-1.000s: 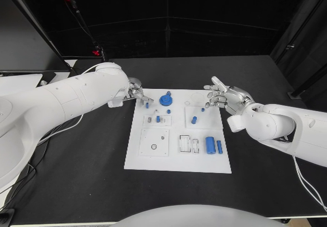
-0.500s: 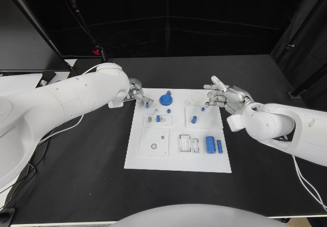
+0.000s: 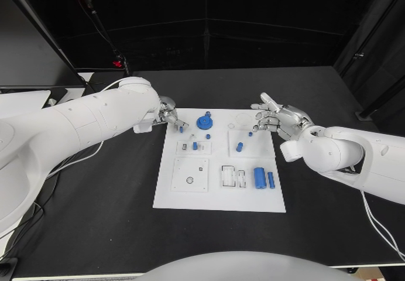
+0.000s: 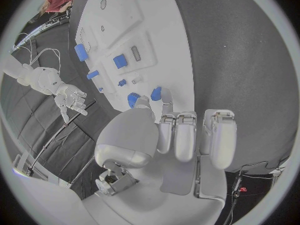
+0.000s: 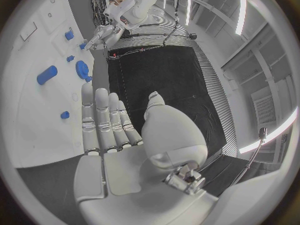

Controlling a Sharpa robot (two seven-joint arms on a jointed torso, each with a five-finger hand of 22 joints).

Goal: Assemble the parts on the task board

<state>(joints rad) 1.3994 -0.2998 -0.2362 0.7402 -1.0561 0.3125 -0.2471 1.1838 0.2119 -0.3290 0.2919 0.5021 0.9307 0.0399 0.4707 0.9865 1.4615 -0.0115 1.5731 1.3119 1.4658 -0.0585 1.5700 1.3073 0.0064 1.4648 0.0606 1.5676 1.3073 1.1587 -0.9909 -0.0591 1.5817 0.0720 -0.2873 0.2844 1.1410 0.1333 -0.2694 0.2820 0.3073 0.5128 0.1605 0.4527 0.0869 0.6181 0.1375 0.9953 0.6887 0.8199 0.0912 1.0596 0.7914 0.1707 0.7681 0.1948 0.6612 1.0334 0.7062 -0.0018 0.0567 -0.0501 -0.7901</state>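
Right at the fingertips of the left hand (image 3: 169,112) stands a small blue plastic peg (image 3: 181,130), on the far left corner of the white rectangular task board (image 3: 177,199). It looks light and rigid, with smooth sides that could slip, so by my judgement a pinch across its upper half, thumb against one finger, suits it best. In the left wrist view only the thumb and index finger reach out, their tips near two blue pieces; whether any tip touches one I cannot tell, and nothing is plainly held. Just beyond the peg sits a round blue gear-like disc (image 3: 205,123). The right hand (image 3: 277,118) hovers flat with fingers straight and empty over the board's far right corner, above the black desk (image 3: 101,222).
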